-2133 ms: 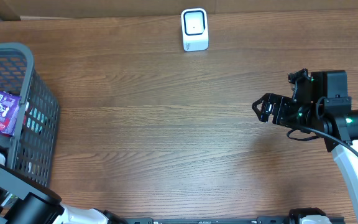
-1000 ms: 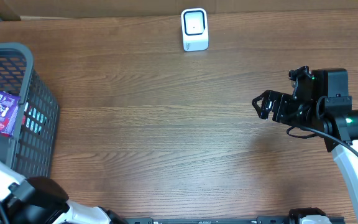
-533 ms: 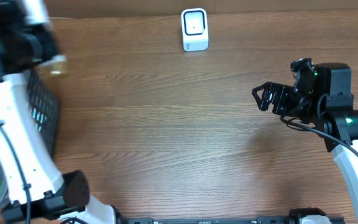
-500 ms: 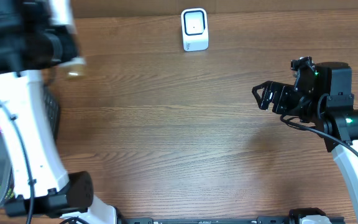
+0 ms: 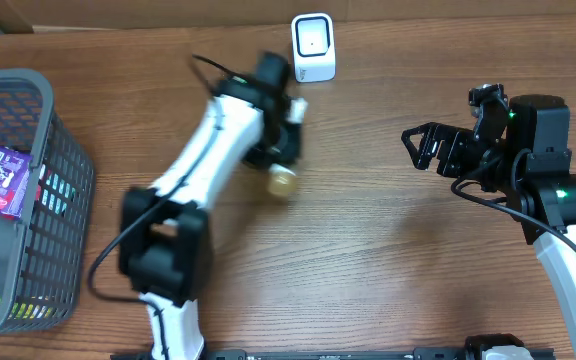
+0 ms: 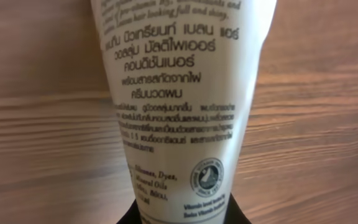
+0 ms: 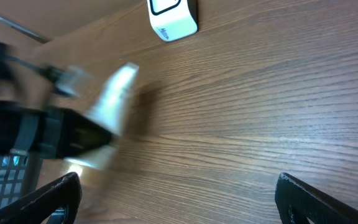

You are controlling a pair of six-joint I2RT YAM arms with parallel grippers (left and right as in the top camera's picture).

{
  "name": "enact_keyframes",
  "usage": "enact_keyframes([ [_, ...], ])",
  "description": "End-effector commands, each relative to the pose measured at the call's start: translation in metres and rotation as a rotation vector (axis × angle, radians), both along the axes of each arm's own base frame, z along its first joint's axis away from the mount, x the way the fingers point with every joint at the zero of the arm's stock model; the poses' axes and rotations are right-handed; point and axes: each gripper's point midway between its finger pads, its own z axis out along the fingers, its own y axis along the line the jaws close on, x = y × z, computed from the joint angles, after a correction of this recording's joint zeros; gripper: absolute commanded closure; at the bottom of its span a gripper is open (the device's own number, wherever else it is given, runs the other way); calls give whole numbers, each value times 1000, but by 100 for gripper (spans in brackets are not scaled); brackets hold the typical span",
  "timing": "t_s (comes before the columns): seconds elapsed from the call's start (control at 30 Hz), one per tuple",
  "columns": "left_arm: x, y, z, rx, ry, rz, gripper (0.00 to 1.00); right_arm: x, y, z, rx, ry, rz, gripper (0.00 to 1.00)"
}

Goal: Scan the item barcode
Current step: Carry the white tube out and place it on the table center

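Tube (image 6: 179, 106), pale plastic with Thai print, is over the middle of the wooden table (image 5: 368, 270), a little short of the scanner; whether it touches the wood I cannot tell. At the left edge stands a grey mesh basket (image 5: 68, 200) with a purple packet (image 5: 3, 180) inside. The left arm reaches from the near edge across the table, blurred in the overhead view, and the left gripper (image 5: 276, 152) is clenched on the tube. The right gripper (image 5: 418, 148) hangs over the right side, well apart from the tube, fingers spread wide and holding nothing. The white scanner (image 5: 313, 47) stands upright at the far edge.
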Motion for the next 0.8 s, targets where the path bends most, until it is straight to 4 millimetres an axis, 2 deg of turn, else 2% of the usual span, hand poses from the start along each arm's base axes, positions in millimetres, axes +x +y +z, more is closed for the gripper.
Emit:
enact_keyframes([
  [0.0,-15,-46,-23,-65,65,20,96,2,2,13,9,-36,8,0],
  [0.17,-24,-78,-59,-51,82,-38,96,2,2,13,9,-35,8,0],
  [0.3,-24,-86,-68,-43,77,-28,95,0,2,11,8,-24,9,0],
  [0.37,-21,-87,-66,-50,67,-28,52,-1,2,10,7,-20,8,0],
  [0.43,-21,-87,-65,-51,68,-27,36,0,2,10,7,-20,8,0],
  [0.47,-21,-86,-64,-48,72,-24,34,0,2,11,8,-21,8,0],
  [0.6,-14,-78,-44,-36,67,-43,36,0,2,10,7,-20,8,0],
  [0.7,7,-63,-6,-8,4,-18,38,-1,2,10,7,-20,8,0],
  [0.77,22,-54,27,-9,-60,-21,39,-1,2,10,7,-19,8,0],
])
